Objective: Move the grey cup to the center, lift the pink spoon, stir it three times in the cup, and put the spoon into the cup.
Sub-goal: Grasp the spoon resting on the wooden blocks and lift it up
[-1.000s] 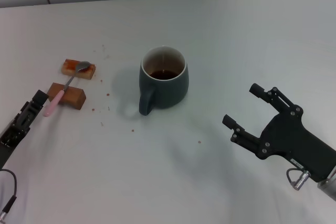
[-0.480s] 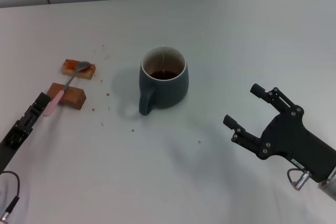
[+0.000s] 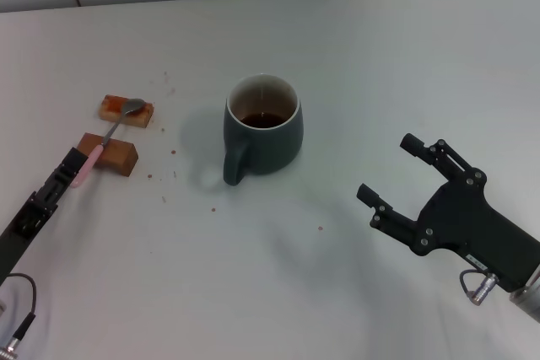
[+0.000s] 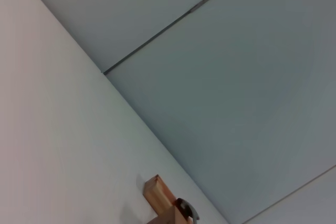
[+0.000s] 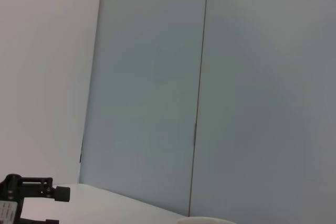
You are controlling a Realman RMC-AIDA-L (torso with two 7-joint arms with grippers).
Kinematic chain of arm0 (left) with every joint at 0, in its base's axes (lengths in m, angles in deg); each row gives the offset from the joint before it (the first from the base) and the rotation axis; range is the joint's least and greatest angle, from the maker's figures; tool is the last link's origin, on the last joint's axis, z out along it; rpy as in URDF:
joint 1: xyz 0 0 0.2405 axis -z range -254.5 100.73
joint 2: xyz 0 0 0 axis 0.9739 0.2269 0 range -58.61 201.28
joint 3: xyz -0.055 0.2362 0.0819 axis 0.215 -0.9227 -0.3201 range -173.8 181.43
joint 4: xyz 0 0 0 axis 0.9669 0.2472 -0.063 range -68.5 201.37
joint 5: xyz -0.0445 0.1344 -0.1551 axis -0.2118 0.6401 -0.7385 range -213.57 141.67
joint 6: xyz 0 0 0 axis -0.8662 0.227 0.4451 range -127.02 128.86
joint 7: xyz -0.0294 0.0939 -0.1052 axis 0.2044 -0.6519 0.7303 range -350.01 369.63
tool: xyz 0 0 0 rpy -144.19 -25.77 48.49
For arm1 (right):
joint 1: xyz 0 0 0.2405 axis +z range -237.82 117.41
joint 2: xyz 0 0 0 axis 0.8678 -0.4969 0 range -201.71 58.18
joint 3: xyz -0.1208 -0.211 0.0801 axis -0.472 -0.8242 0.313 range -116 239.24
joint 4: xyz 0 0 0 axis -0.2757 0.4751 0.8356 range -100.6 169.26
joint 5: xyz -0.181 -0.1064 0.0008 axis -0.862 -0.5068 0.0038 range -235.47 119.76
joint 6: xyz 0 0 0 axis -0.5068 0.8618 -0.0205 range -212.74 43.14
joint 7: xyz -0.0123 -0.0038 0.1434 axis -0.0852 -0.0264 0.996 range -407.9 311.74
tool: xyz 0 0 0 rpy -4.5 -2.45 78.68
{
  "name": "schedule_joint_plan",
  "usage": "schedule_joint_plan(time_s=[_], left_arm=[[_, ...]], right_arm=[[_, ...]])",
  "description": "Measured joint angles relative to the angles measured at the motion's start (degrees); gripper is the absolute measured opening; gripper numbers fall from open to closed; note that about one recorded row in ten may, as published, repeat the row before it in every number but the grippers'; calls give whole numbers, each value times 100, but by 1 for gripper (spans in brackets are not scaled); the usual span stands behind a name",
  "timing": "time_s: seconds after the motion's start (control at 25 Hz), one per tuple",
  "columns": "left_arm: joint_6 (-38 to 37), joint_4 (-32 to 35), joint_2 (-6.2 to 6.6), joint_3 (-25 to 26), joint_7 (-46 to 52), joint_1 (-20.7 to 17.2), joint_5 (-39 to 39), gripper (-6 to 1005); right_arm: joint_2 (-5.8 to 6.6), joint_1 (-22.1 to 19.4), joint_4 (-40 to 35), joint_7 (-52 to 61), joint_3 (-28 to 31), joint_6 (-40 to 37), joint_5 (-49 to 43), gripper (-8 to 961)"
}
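The grey cup point(image 3: 263, 128) stands upright mid-table, its handle towards me, with dark liquid inside. The pink spoon point(image 3: 94, 154) lies across two brown blocks, its silver bowl point(image 3: 132, 107) on the far block and its pink handle over the near one. My left gripper point(image 3: 72, 162) is at the end of the spoon's handle, seen edge-on and overlapping the pink tip. My right gripper point(image 3: 386, 169) is open and empty, low over the table to the right of the cup. The left wrist view shows a block point(image 4: 157, 195) and the spoon's bowl point(image 4: 186, 211).
The far brown block point(image 3: 126, 111) has red smears; the near block point(image 3: 110, 153) lies beside my left gripper. Small crumbs dot the table point(image 3: 354, 56) between the blocks and the cup. A wall runs along the table's back edge.
My left gripper has moved a little forward and right, up to the end of the spoon's pink handle. The right arm, cup and spoon have stayed put.
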Motion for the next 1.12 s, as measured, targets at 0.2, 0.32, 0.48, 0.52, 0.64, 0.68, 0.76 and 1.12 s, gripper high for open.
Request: schedule_joint_plan(time_s=[0.2,0.32,0.48,0.52,0.64,0.68,0.76,1.12], left_arm=[[62,-18,0,-12,2,19,0,726],[93,-72,0,-32,6,71,36,725],[113,-174,0,-26,19,146,64,723],[113,-174,0,-26,19,146,64,722],[125,-180,0,-17,20,172,64,721],[129,-182,0,-11,21,182,64,720],[134,-183,0,-3,23,211,63,719],[274,-199,-2,-18,114,350,61,715]], right_arm=[[-3,3,10,4,0,-1,0,837],[-4,3,16,9,-5,-1,0,837],[-5,3,18,19,-76,0,0,837],[-4,3,18,19,-78,0,0,837],[-4,2,18,18,-81,-1,-1,837],[-4,-1,21,18,-81,0,-2,837],[-4,-8,27,13,-82,0,-3,837],[-4,-23,21,6,-79,0,-9,836]])
